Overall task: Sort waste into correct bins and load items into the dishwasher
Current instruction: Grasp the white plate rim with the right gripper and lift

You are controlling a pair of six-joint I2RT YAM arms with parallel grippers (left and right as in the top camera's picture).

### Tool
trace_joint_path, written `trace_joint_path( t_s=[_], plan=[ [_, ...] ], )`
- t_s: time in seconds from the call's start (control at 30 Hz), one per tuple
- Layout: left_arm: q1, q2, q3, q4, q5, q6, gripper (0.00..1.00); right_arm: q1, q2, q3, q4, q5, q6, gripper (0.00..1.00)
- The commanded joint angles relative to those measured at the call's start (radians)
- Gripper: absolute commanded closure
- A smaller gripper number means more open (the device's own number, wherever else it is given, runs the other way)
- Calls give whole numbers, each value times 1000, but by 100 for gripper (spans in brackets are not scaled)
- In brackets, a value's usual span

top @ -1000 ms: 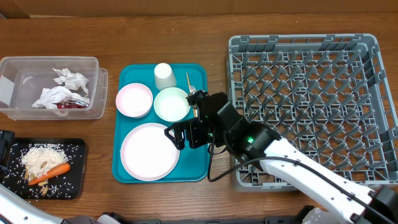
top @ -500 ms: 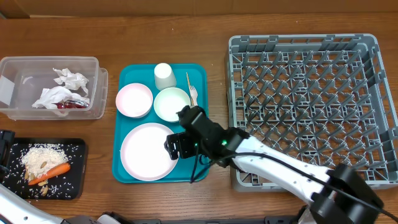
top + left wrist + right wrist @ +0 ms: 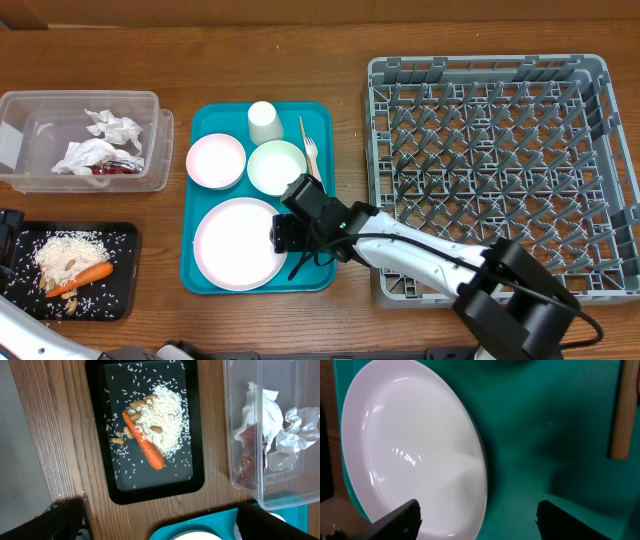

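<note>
**Right gripper** [image 3: 477, 510]: You have it low over the teal tray [image 3: 215, 120] with the jaws apart. One finger is above the large white plate [image 3: 235, 245] and the other above bare tray, so the plate's rim sits in the gap. It grasps nothing yet. A flat plate gives no other hold than its edge, which likely explains the straddle.

**Left gripper** [image 3: 161, 510]: It is spread fully and empty. You have it parked above the table's left side, clear of the other arm's work.

**Large white plate**: It lies flat at the near end of the teal tray. It looks like the next piece for loading.

**Other dishes on the teal tray**
- pink bowl [image 3: 215, 160]
- pale bowl [image 3: 276, 167]
- white cup [image 3: 264, 122]
- fork [image 3: 311, 152]
- wooden stick [image 3: 622, 410], beside the fork

None of these is loaded yet.

**Dish rack** [image 3: 490, 62]: It stands just right of the teal tray. Nothing shows among its pegs, so you have a short carry to make.

**Clear tub** [image 3: 40, 120]: It sits at the far left and holds crumpled napkins [image 3: 100, 140] and a red wrapper [image 3: 115, 168]. This is the dry waste, kept together.

**Black tray** [image 3: 125, 240]: It sits at the near left and holds rice [image 3: 165, 415] and a carrot piece [image 3: 145, 445]. This is the food waste, kept apart from the paper.

**Status**: Sorting appears finished and loading is at its first piece.

**Caution**: A rim grip on a smooth plate may slip or tip.
</note>
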Motion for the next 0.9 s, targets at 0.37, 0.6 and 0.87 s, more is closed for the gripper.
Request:
trace_joint_path(
  t_s=[0.37, 0.6, 0.87],
  plan=[
    [5, -9, 2, -1, 11, -10, 0, 0, 53, 304, -292, 158, -33, 24],
    [5, -9, 2, -1, 11, -10, 0, 1, 117, 558, -545, 119, -147, 24],
    [5, -9, 2, -1, 11, -10, 0, 1, 258, 629, -647, 139, -137, 23]
  ],
)
